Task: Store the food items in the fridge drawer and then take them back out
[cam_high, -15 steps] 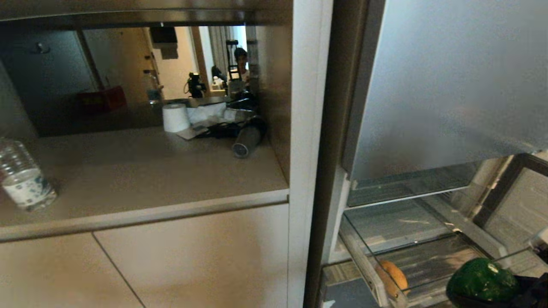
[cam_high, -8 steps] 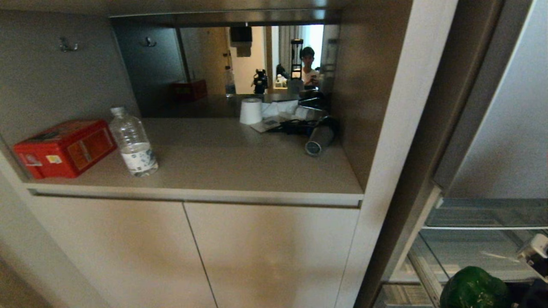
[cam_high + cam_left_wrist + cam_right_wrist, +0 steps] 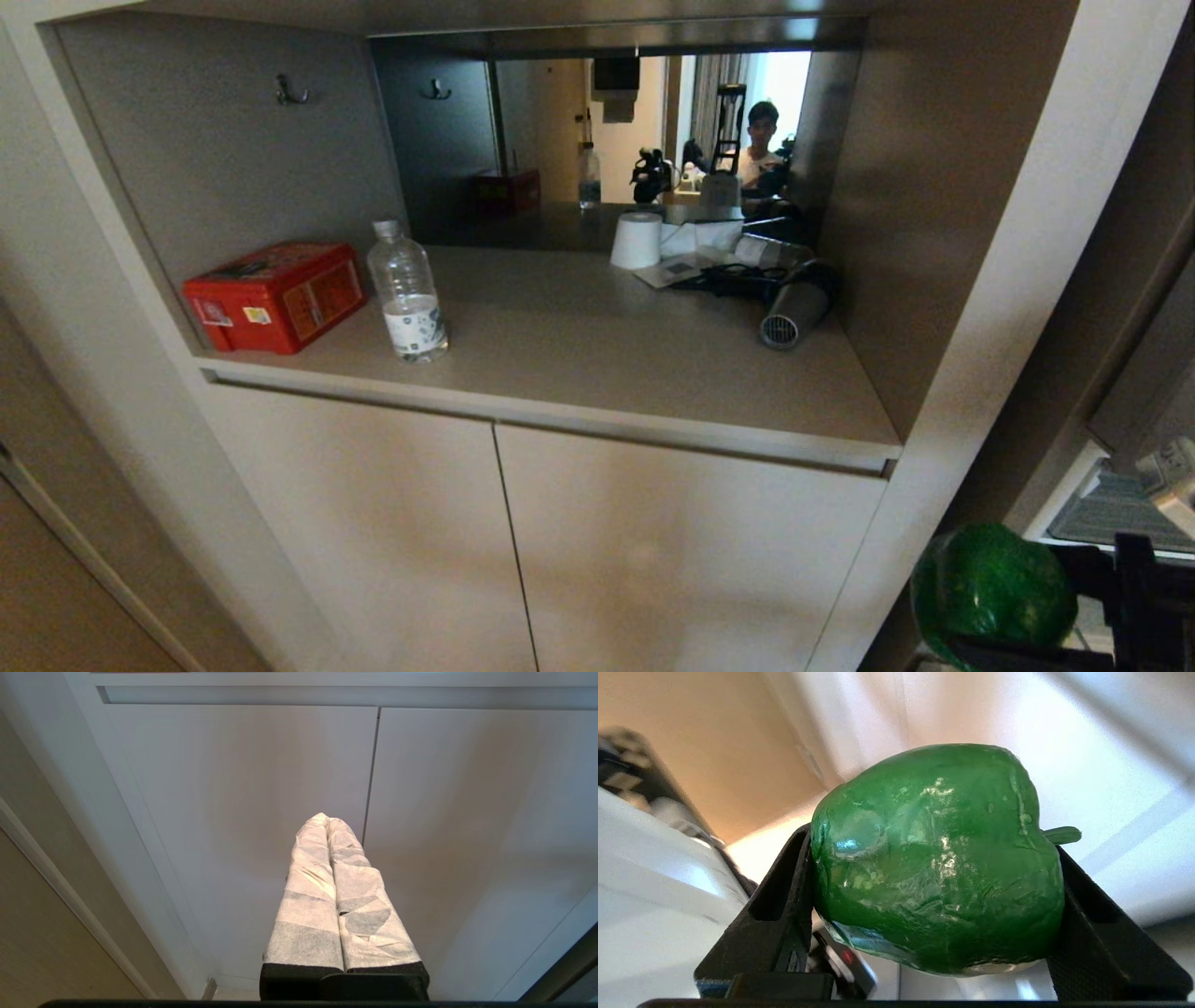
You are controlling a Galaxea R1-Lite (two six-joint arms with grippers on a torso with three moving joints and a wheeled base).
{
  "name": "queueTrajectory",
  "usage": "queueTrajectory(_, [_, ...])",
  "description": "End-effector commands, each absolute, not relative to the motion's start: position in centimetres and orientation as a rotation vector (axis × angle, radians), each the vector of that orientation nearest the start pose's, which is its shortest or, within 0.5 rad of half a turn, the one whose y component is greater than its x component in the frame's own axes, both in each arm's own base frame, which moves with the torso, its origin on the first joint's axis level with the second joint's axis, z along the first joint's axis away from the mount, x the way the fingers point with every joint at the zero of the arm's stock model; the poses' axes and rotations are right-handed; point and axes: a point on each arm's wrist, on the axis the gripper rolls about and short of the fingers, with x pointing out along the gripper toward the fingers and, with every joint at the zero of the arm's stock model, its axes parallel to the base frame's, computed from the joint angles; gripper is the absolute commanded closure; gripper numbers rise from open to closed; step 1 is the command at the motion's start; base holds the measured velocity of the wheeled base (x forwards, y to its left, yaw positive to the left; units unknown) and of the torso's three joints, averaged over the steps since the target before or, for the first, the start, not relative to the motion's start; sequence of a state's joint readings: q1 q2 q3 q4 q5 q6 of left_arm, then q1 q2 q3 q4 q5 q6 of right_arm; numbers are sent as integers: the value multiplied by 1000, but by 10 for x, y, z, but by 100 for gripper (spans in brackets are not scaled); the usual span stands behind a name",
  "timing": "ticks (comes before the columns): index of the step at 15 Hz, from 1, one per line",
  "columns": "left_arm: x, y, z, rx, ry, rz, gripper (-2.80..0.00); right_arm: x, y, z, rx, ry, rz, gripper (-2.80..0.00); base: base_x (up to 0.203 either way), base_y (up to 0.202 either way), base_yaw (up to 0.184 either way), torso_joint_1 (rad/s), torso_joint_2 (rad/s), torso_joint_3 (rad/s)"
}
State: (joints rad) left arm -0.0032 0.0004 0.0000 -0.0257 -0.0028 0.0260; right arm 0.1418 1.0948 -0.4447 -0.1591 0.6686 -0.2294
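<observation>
Glossy green bell pepper (image 3: 938, 858) sits clamped in the right end effector (image 3: 934, 896), low beside the beige cabinet front (image 3: 560, 523); the left end effector (image 3: 334, 858) hangs pressed together. Likely the taking-out step; next comes setting it on the grey tabletop (image 3: 607, 355).

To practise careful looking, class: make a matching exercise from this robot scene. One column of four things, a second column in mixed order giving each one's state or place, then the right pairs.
Things
1. green bell pepper
2. left gripper
3. water bottle
4. hair dryer

States or places
A. lying on its side at the right end of the counter
B. shut, holding nothing, facing cabinet doors
C. clamped between the right gripper's black fingers
D. standing upright beside the red box

Pairs: 1-C, 2-B, 3-D, 4-A
</observation>
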Motion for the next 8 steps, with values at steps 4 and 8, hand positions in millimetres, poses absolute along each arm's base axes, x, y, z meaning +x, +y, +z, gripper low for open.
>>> queueTrajectory(4, [-22,0,75,26,-14,-6,0,186,62,195,-64,422,956,0,0,0,0,0,0,0])
queueTrajectory(8, [-22,0,75,26,-14,-6,0,226,102,199,-67,469,974,0,0,0,0,0,0,0])
